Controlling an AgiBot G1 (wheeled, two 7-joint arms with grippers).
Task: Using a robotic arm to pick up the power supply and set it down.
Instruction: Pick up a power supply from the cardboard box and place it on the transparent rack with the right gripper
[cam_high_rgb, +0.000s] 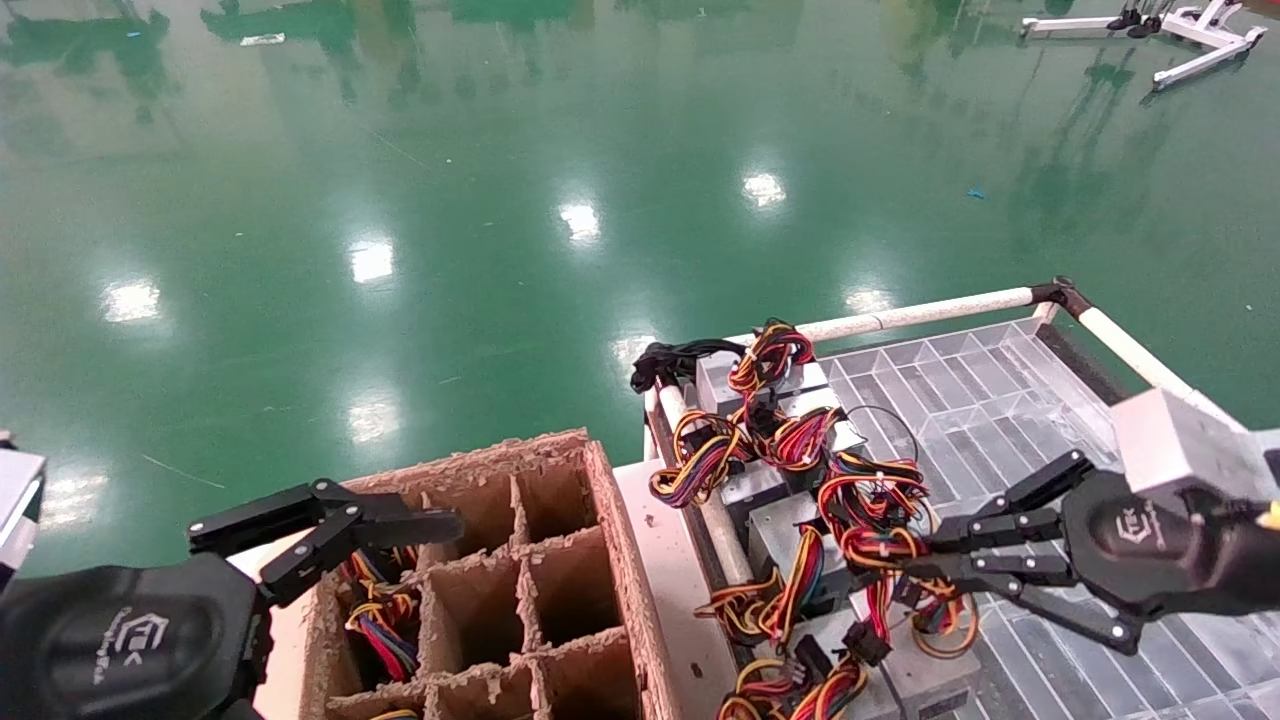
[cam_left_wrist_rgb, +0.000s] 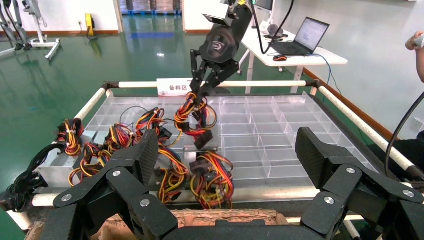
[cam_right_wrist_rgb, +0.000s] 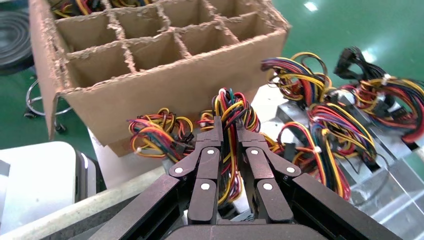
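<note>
My right gripper (cam_high_rgb: 925, 562) is shut on the looped red, yellow and black wire bundle (cam_high_rgb: 875, 515) of a power supply, whose grey metal box (cam_high_rgb: 785, 540) lies among others at the left end of the clear tray. The right wrist view shows the fingertips (cam_right_wrist_rgb: 215, 131) pinching those wires (cam_right_wrist_rgb: 231, 106) on both sides. From the left wrist view the same right gripper (cam_left_wrist_rgb: 199, 98) reaches down onto the bundle (cam_left_wrist_rgb: 196, 116). My left gripper (cam_high_rgb: 425, 525) hangs open over the cardboard box, its pads (cam_left_wrist_rgb: 146, 154) wide apart and holding nothing.
A divided cardboard box (cam_high_rgb: 600, 520) stands left of the tray, with wires (cam_high_rgb: 380, 610) in several cells along its left side. Several more power supplies with wire loops (cam_high_rgb: 705, 455) crowd the clear compartment tray (cam_high_rgb: 980, 400). White pipe rails (cam_high_rgb: 920, 315) frame it. Green floor lies beyond.
</note>
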